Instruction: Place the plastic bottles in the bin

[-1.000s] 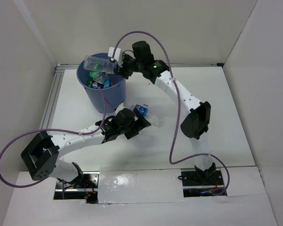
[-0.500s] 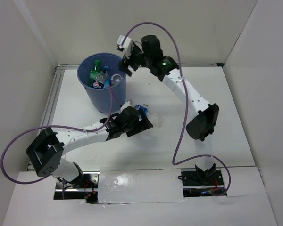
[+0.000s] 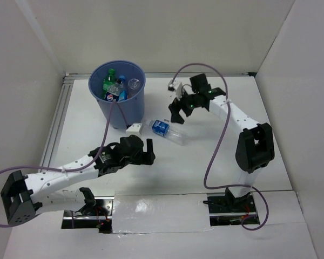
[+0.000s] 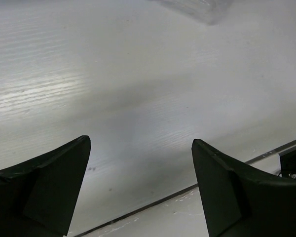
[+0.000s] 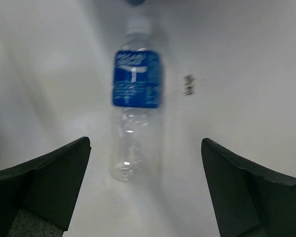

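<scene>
Left fingers [image 4: 39, 190] spread empty, right fingers [image 5: 39, 185] spread empty facing blue-labelled bottle [image 5: 136, 113], bin [image 3: 130, 110] seen only overhead

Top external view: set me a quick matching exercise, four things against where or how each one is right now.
Things:
1. blue-labelled bottle
2. green bottle
3. left gripper
4. right gripper

Places or states:
A. inside the bin
B. open, pointed at the lying bottle
C. lying on the table beside the bin
D. open, over bare table

Pairs: 1-C, 2-A, 3-D, 4-B
</scene>
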`<state>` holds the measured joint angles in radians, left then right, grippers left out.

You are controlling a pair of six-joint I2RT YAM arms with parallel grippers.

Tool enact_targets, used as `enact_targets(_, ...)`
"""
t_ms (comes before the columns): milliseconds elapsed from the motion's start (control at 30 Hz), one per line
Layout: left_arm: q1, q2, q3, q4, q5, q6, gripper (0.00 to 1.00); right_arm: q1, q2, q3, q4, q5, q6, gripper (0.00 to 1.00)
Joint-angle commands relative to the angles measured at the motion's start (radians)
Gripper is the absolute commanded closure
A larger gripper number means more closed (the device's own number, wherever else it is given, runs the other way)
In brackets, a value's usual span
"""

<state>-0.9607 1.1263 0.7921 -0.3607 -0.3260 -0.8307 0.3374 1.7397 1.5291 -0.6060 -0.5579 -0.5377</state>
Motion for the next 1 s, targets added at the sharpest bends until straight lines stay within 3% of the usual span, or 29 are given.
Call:
enact_targets(0,-0.007,-0.078,-0.004,-0.107,-0.119,0.016,0.03,0.064,-0.014,-0.095,0.032,-0.051,-0.025,0.00)
enact_targets(300,-0.016,-0.269,-0.024,-0.311,-0.191,-0.108,0.03,0.158,0.149,-0.167,0.135,0.078,-0.021,0.00)
enact_targets(467,-0.027,-0.356,-0.060,-0.350,-0.211,-0.163,0.03,0.183,0.158,-0.268,0.256,0.256,0.002,0.02)
enact_targets(567,-0.027,-0.378,-0.070,-0.360,-0.211,-0.174,0.03,0.183,0.147,-0.279,0.253,0.239,-0.010,0.19)
enact_targets(600,-0.027,-0.378,-0.070,-0.374,-0.220,-0.174,0.03,0.169,0.117,-0.279,0.220,0.198,-0.022,0.45)
enact_targets(633,-0.027,-0.378,-0.070,-0.374,-0.220,-0.174,0.03,0.169,0.094,-0.279,0.201,0.197,-0.022,0.45)
enact_targets(667,-0.027,-0.378,-0.061,-0.383,-0.220,-0.174,0.03,0.154,0.068,-0.270,0.180,0.143,-0.031,0.53)
enact_targets(700,-0.027,-0.388,-0.060,-0.383,-0.231,-0.174,0.03,0.153,0.005,-0.253,0.131,0.118,-0.031,0.68)
enact_targets(733,-0.027,-0.388,-0.060,-0.383,-0.231,-0.174,0.03,0.138,-0.027,-0.241,0.100,0.095,-0.048,0.75)
enact_targets(800,-0.027,-0.410,-0.060,-0.383,-0.240,-0.174,0.03,0.106,-0.095,-0.189,0.046,0.032,-0.076,0.83)
enact_targets(967,-0.036,-0.465,-0.080,-0.354,-0.249,-0.174,0.03,0.049,-0.264,-0.037,-0.069,-0.063,-0.136,0.84)
